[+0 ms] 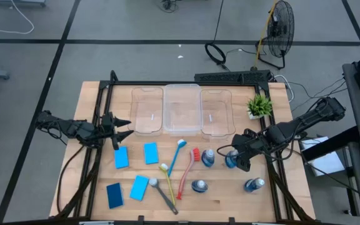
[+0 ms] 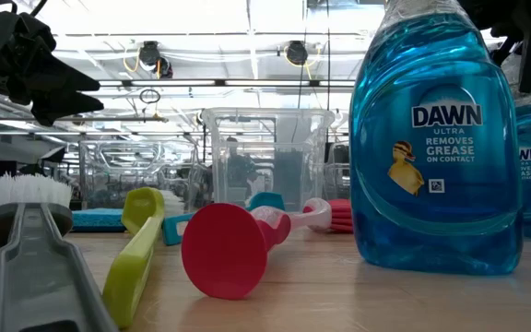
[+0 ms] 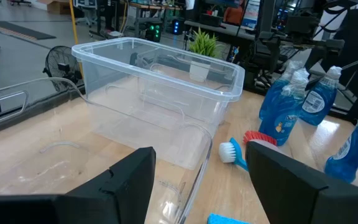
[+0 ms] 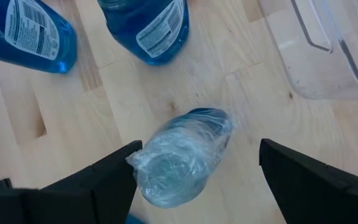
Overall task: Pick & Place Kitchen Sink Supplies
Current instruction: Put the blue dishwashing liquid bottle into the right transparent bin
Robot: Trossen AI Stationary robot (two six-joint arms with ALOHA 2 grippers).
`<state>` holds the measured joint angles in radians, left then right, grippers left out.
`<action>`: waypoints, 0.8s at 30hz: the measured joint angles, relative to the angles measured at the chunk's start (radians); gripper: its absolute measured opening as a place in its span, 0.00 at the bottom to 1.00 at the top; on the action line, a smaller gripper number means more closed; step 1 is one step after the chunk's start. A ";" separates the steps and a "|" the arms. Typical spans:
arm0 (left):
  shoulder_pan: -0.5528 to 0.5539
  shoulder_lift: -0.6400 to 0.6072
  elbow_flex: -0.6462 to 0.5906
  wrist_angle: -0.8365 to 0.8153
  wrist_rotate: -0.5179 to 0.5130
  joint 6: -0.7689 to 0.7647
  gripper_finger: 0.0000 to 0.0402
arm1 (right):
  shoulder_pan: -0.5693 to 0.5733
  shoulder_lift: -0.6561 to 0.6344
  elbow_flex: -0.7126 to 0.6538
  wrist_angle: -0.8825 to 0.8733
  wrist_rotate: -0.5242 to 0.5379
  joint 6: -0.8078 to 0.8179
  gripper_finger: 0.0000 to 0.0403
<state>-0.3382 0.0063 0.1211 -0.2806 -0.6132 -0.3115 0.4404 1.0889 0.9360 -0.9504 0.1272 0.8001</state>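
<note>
Four blue sponges [image 1: 121, 157] lie flat at the table's near left. Beside them lie the blue [image 1: 177, 156], red [image 1: 188, 172], yellow-green [image 1: 167, 177] and grey [image 1: 162, 192] brushes. Several clear bottles of blue liquid [image 1: 208, 156] stand upright at the near right. My right gripper [image 1: 239, 159] hangs open, pointing steeply down over one bottle [image 4: 179, 155], a finger on either side of its top. My left gripper [image 1: 120, 128] waits open at the table's left, level and pointing toward the clear bins [image 3: 160, 81].
Three clear plastic bins [image 1: 182, 109] stand side by side at the table's far middle. A small green potted plant [image 1: 259, 106] stands to their right. Two more bottles [image 4: 145, 25] stand close to the left of the one under my right gripper. Bare wood shows near the front right.
</note>
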 joint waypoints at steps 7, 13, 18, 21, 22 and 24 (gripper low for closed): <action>0.000 0.000 0.000 0.000 0.000 0.003 0.63 | 0.000 0.000 0.000 0.021 -0.001 0.049 0.78; 0.000 0.000 0.000 0.000 0.000 0.003 0.63 | 0.000 0.000 0.000 0.019 -0.001 0.054 0.78; 0.000 0.000 0.000 0.000 0.000 0.002 0.63 | 0.000 0.000 -0.004 0.025 -0.001 0.055 0.78; 0.000 0.000 0.000 0.000 0.000 0.002 0.63 | 0.000 -0.001 -0.043 0.050 -0.001 0.092 0.78; 0.000 0.000 0.000 0.000 0.000 0.002 0.63 | 0.000 0.000 -0.060 0.065 -0.003 0.107 0.78; 0.000 0.000 0.000 0.000 0.000 0.002 0.63 | 0.000 0.000 -0.093 0.108 -0.012 0.141 0.78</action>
<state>-0.3382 0.0063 0.1211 -0.2806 -0.6128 -0.3092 0.4404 1.0885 0.8426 -0.8426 0.1152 0.9410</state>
